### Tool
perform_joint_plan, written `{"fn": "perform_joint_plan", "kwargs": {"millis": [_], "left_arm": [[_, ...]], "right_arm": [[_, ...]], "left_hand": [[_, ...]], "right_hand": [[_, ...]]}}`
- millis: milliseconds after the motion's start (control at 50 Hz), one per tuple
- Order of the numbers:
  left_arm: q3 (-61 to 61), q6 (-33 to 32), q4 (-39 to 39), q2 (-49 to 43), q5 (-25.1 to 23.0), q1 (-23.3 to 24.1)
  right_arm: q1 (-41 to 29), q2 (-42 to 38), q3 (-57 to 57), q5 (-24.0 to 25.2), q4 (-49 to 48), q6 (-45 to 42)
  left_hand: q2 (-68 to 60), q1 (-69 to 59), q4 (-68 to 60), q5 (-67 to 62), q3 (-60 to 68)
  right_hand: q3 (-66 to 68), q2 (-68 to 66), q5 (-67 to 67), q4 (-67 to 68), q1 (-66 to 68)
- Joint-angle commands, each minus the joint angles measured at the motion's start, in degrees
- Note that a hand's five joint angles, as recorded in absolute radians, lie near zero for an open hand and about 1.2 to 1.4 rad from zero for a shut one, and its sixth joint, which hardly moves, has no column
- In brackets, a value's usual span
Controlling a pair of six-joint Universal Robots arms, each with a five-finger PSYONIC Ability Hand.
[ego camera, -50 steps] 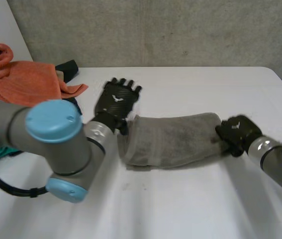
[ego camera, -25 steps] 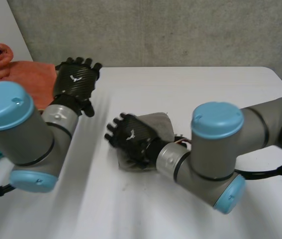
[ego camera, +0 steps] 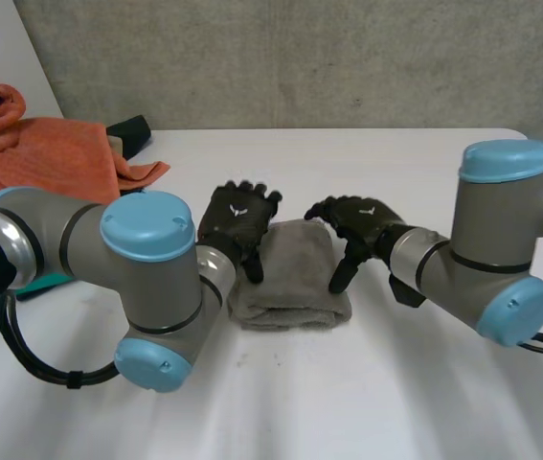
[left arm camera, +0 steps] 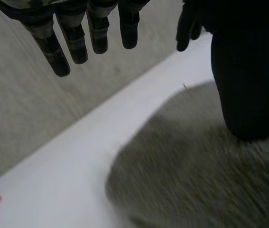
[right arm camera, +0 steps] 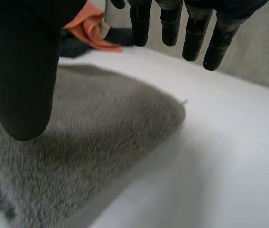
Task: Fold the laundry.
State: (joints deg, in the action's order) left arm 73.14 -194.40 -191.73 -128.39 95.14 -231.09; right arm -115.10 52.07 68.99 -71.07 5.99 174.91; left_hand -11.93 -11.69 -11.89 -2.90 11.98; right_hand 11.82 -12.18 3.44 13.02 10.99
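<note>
A grey towel (ego camera: 290, 273) lies folded into a small pad in the middle of the white table (ego camera: 424, 172). My left hand (ego camera: 237, 222) hovers at the towel's left edge, open, holding nothing. In the left wrist view its fingers (left arm camera: 75, 40) are straight and its thumb (left arm camera: 248, 80) hangs over the grey towel (left arm camera: 196, 185). My right hand (ego camera: 359, 222) is at the towel's right edge, open, with relaxed fingers and the thumb pointing down. In the right wrist view its fingers (right arm camera: 189, 28) are spread above the table and its thumb (right arm camera: 25, 71) hangs over the towel (right arm camera: 96, 137).
An orange towel (ego camera: 51, 153) is heaped at the table's back left, with a dark item (ego camera: 132, 132) beside it and a teal cloth (ego camera: 32, 285) behind my left arm. The orange towel (right arm camera: 89, 28) lies beyond my right fingertips. A concrete wall stands behind the table.
The right hand brought the towel's right end over onto the left half, let go and drew back to the right. The left hand swung away to the back left, then returned to the towel.
</note>
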Motion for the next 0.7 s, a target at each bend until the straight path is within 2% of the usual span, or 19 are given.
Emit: {"fn": "perform_joint_plan", "kwargs": {"millis": [20, 140, 220, 280, 340, 400, 480, 520, 560, 580, 660, 700], "left_arm": [[-1.86, -3.17, 6.89, -3.79, -0.04, -0.33], [-3.44, -7.92, 9.71, -6.0, -0.22, -0.76], [-3.62, -8.89, 9.97, -5.3, -0.48, -1.11], [-3.62, -8.89, 9.88, -4.25, -1.1, -1.47], [-3.53, -8.71, 9.79, -1.61, -1.8, -1.64], [-2.92, -8.19, 9.36, 4.54, -4.87, -2.17], [-1.78, -6.7, 9.44, 10.69, -10.58, -3.57], [-0.72, -4.42, 10.06, 13.86, -15.32, -5.5], [0.16, -2.31, 10.23, 15.88, -19.27, -6.65], [1.03, -0.21, 10.32, 17.71, -23.55, -7.52], [2.62, 4.19, 11.02, 20.54, -32.97, -9.46], [2.8, 5.34, 11.38, 20.98, -35.28, -10.25]], "right_arm": [[-0.82, -8.12, -6.67, -0.47, 4.82, -3.95], [-0.91, -9.18, -8.16, -4.77, 5.0, -10.98], [-1.0, -8.21, -8.25, -5.66, 5.26, -12.75], [-0.91, -6.2, -7.47, -5.57, 5.35, -12.4], [-0.39, -0.93, -3.96, -5.57, 4.47, -11.0], [0.32, 4.44, 2.37, -6.27, 0.36, -4.94], [3.39, 8.4, 11.42, -6.98, -6.85, 2.79], [5.14, 9.63, 16.15, -6.54, -8.09, 6.04], [5.85, 10.07, 18.54, -6.27, -8.1, 7.63], [6.03, 10.16, 19.68, -6.01, -8.1, 8.25], [6.03, 10.16, 23.56, -5.57, -8.97, 9.75], [5.6, 9.64, 23.74, -5.39, -9.59, 9.84]], "left_hand": [[-4.34, -4.58, -4.38, -3.37, 4.29], [-4.17, -4.42, -4.22, -3.2, 4.12], [-3.5, -3.75, -3.54, -2.53, 3.45], [-2.33, -2.57, -2.37, -1.36, 2.27], [-0.48, -0.72, -0.52, 0.49, 0.43], [0.7, 0.46, 0.66, 1.68, -0.76], [0.54, 0.3, 0.5, 1.51, -0.59], [0.54, 0.3, 0.5, 1.51, -0.59], [0.54, 0.3, 0.5, 1.51, -0.59], [0.54, 0.3, 0.5, 1.51, -0.59], [0.03, -0.21, -0.01, 1.01, -0.09], [-0.47, -0.71, -0.51, 0.5, 0.41]], "right_hand": [[-1.82, 2.18, -3.44, -3.02, -0.99], [-1.82, 2.18, -3.44, -3.02, -0.99], [-1.82, 2.18, -3.44, -3.02, -0.99], [-1.82, 2.18, -3.44, -3.02, -0.99], [-1.82, 2.18, -3.44, -3.02, -0.99], [-1.82, 2.18, -3.44, -3.02, -0.99], [-1.82, 2.18, -3.44, -3.02, -0.99], [-1.82, 2.18, -3.44, -3.02, -0.99], [-1.82, 2.18, -3.44, -3.02, -0.99], [-1.82, 2.18, -3.44, -3.02, -0.99], [-1.82, 2.18, -3.44, -3.02, -0.99], [-1.82, 2.18, -3.44, -3.02, -0.99]]}}
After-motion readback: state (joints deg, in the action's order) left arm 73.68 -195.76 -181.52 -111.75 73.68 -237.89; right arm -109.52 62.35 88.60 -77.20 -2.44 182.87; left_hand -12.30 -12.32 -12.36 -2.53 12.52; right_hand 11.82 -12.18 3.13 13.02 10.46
